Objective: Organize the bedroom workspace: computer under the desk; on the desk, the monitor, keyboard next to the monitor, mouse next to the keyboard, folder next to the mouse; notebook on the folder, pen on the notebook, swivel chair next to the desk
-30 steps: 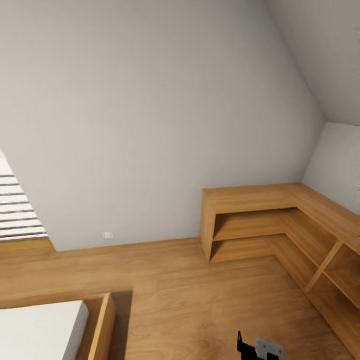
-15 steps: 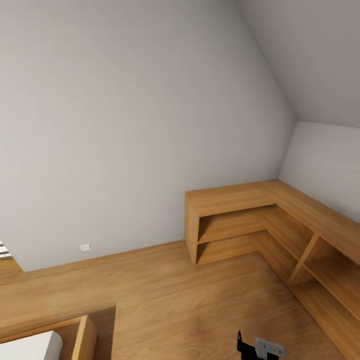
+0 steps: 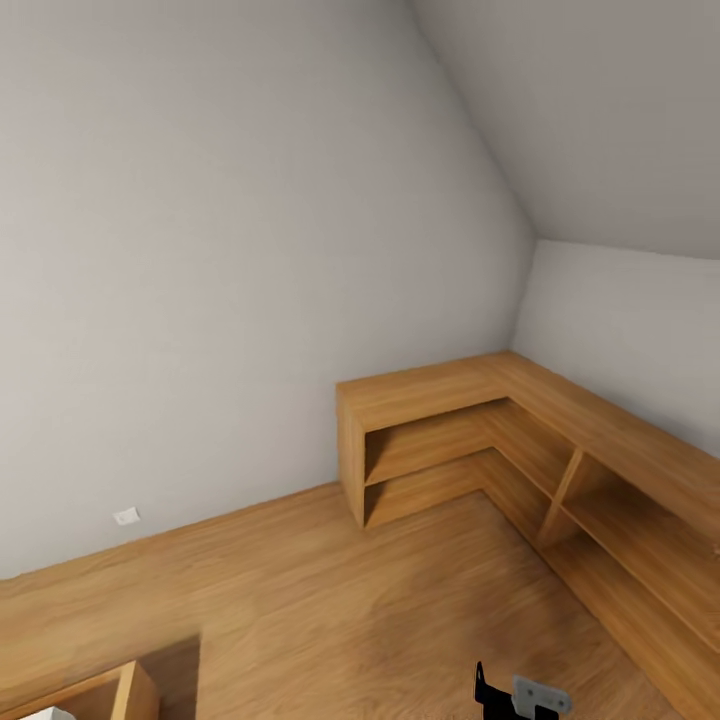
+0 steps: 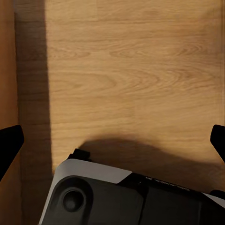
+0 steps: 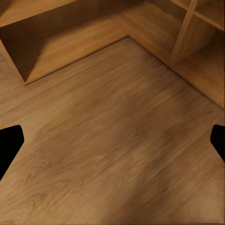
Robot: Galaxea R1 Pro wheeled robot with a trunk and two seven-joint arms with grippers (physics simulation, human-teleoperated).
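The desk, the computer, the monitor, the swivel chair and the other task things are out of view. My left gripper (image 4: 112,143) hangs open over bare wooden floor (image 4: 131,79), with its black fingertips (image 4: 9,145) far apart and part of my own grey and black base (image 4: 117,197) under it. My right gripper (image 5: 112,143) is open too, with nothing between its fingertips (image 5: 218,140), above the floor in front of a wooden shelf unit (image 5: 56,51). A small black and grey piece of my arm (image 3: 515,695) shows at the lower edge of the head view.
A light wooden L-shaped shelf unit (image 3: 480,440) fills the room's corner under a sloped ceiling (image 3: 600,110). A grey wall (image 3: 200,280) with a small outlet (image 3: 127,516) stands ahead. A wooden bed frame corner (image 3: 125,695) sits low at the left. Open wooden floor (image 3: 350,610) lies between.
The camera has swung to the right: the shelf unit has slid left in the picture, and the striped window and most of the bed have left the frame. Both grippers stay open.
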